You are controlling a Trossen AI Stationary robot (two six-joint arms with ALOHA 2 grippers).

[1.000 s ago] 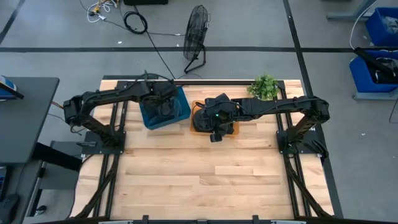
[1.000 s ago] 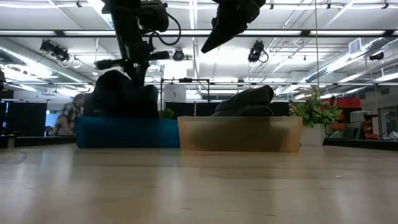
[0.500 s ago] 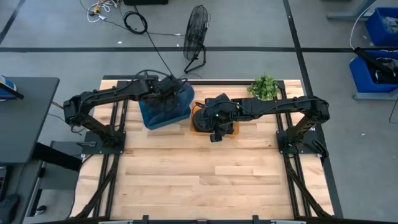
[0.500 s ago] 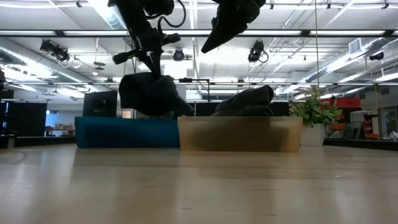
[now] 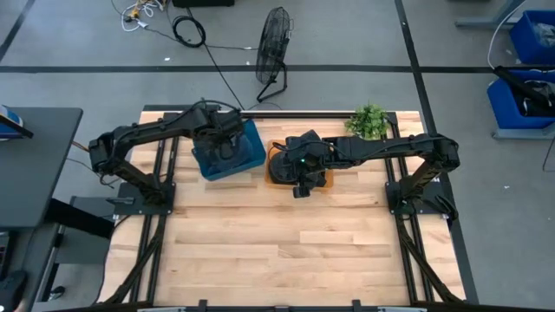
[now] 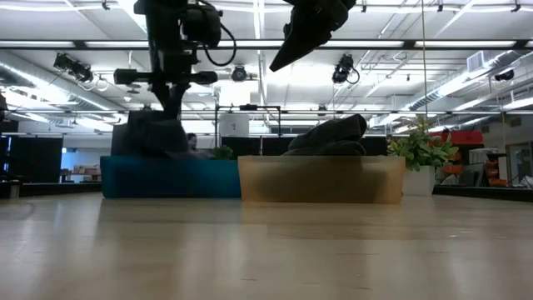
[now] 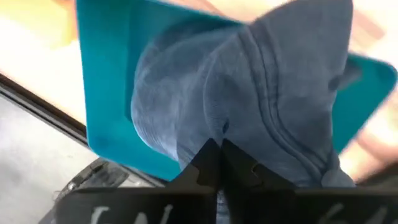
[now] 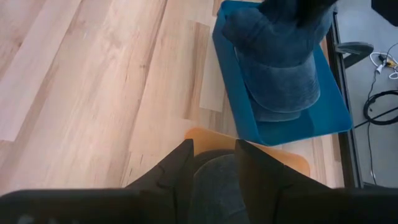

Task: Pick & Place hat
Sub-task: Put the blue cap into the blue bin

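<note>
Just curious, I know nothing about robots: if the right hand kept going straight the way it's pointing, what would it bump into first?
Probably the dark hat in the orange bin: the right hand hangs open directly over it, though how far above is unclear.

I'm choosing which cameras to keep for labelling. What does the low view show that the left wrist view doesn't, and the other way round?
Only the low view shows the tan bin with a dark hat piled in it, the plant and the right end effector hanging above. Only the left wrist view shows the left end effector shut on the blue hat and its stitched seams. Both show the teal bin under that hat.
</note>
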